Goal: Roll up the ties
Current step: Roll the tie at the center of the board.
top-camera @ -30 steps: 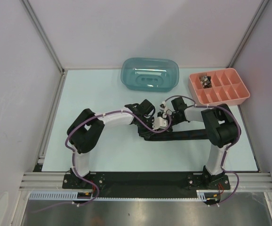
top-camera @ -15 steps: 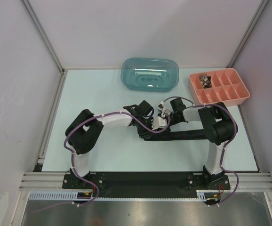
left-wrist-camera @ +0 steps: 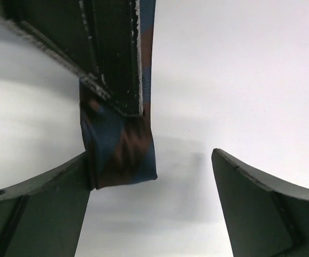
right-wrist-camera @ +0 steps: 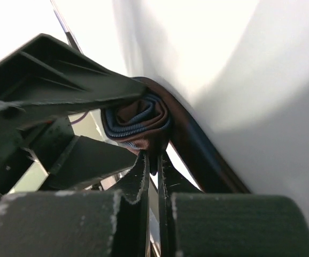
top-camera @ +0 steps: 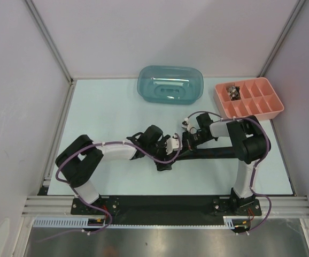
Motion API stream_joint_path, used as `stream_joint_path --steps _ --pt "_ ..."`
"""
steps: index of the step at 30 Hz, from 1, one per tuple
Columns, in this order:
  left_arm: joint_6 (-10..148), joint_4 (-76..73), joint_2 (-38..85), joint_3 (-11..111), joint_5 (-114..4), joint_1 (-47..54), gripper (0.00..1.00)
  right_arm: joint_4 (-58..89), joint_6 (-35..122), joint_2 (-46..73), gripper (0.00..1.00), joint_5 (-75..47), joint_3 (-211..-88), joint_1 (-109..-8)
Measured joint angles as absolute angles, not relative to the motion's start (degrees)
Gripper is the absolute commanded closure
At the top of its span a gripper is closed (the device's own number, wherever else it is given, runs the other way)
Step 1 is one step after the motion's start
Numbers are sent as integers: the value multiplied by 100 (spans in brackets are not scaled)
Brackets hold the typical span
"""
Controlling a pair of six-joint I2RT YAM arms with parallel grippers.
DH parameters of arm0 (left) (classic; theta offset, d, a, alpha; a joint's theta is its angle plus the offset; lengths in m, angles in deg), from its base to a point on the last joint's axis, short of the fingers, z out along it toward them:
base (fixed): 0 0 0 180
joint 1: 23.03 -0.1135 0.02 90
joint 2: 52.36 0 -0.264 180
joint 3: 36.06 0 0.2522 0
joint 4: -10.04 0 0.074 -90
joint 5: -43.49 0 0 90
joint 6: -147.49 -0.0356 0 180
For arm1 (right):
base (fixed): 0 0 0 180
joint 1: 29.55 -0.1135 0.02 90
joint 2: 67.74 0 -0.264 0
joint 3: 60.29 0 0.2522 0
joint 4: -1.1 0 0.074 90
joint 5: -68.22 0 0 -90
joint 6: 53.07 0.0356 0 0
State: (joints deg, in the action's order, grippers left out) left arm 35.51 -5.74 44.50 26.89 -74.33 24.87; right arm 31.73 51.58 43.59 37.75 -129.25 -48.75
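Rolling step in hand, early stage by my reading. Table (top-camera: 101, 107): pale, w/ teal bin (top-camera: 170, 84) at far centre and pink divided tray (top-camera: 218, 97) far right. One tray compartment holds sth small, too small to ID. Both arms reach in to mid-table and meet there. One tie (top-camera: 213, 153) seen: dark strip lying flat on the table, running right from the meeting point, close along the right forearm, most of its length unrolled. Right gripper (right-wrist-camera: 153, 158): jaws closed tight, pinching the tie just below a small coil (right-wrist-camera: 137, 119) of blue/brown striped fabric, a few turns only. Left gripper (left-wrist-camera: 150, 160): jaws wide apart, holding nothing. Striped tie end (left-wrist-camera: 120, 152) sits btwn them, touching the inner face of one finger (left-wrist-camera: 42, 209) and clear of the other. Assessment: next move calls for left gripper to close on the coil so right can let go and add turns w/o losing it. Risk: fabric is floppy, so coil may slacken if the pinch opens first.
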Motion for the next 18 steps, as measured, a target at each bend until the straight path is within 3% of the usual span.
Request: stream_joint_path --steps 10,16,18 --pt "3901 705 4559 2396 -7249 2513 7 3815 4795 4844 100 3993 -13113 -4543" --pt "3693 812 5083 2683 -7302 2513 26 4012 4647 4958 100 4048 -13295 -4499" --pt "3610 796 5169 2779 -7326 2511 40 4078 4586 5002 100 4068 -13365 -4481"
